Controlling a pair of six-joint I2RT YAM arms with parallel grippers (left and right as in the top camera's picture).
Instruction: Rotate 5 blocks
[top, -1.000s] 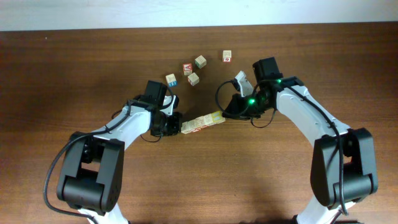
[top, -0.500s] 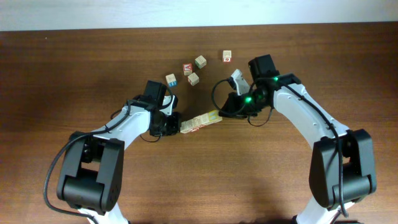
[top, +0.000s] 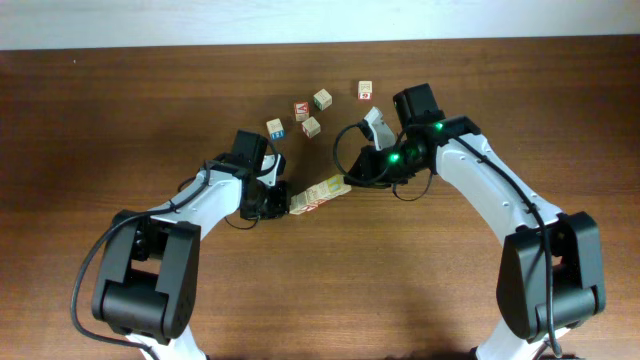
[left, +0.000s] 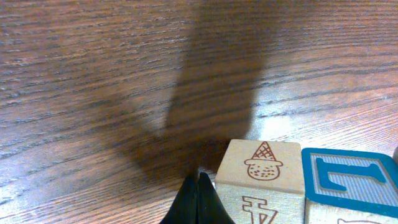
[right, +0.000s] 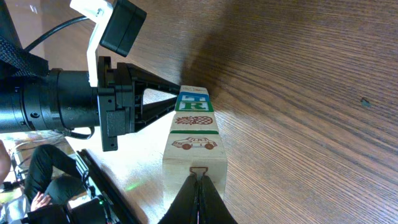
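Table (top: 120, 100): brown wood grain, dull sheen.
Blocks (top: 318, 194): one tight row, face against face, tilted up between the two grippers, its right end raised off the table. The row runs on a slant, and its right end sits farther from the robot's base than its left end.
Row, right end: yellow-green block (top: 337, 184), next to the right gripper.
Row, left end: ice-cream block (left: 258, 167), pale with a brown cone drawing on top. Its neighbour in the row is the blue-letter block (left: 348, 180), and the two touch.
Row from right wrist (right: 194, 143): the top faces show a car, a pineapple and then coloured letters, counting away from the camera.
Left gripper (top: 286, 204): fingers fully closed into a single point and holding nothing. The tip sits at the row's left end, just beside the ice-cream block's lower corner. I cannot tell whether they actually touch.
Right gripper (top: 350, 181): fingers also pressed together with nothing between them. The tip is set against the end face of the row's right end, low on the block.
Stray cubes (top: 311, 126): five, loose, all beyond the row on its far side and apart from it.
Blue-print cube (top: 275, 128): the stray farthest to the left, beyond the row's left end.
Red-face cube (top: 301, 110): beyond the row's middle, farther off than the blue-print cube.
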